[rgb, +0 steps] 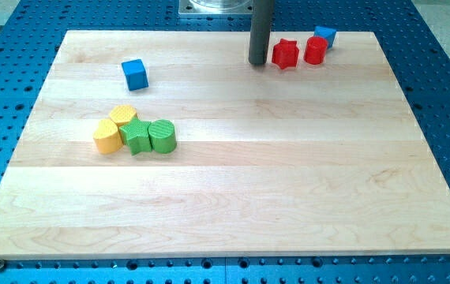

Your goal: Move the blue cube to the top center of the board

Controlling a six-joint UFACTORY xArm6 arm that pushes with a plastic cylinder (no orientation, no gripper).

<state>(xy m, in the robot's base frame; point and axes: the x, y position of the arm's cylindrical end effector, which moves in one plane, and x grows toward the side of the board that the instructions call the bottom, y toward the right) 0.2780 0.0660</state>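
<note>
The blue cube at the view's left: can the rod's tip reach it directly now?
Probably yes. My tip stands right of the blue cube, with only bare board between them.

My tip is standing on the surface at the view's top centre. Just right of the tip, not touching it, the red star block is sitting. Further right of the tip come the red cylinder and, right again and higher, the second blue block. Well left of the tip, the blue cube is lying alone. Lower left of the tip, the upper yellow block, lower yellow block, green block and green cylinder are huddling together.
</note>
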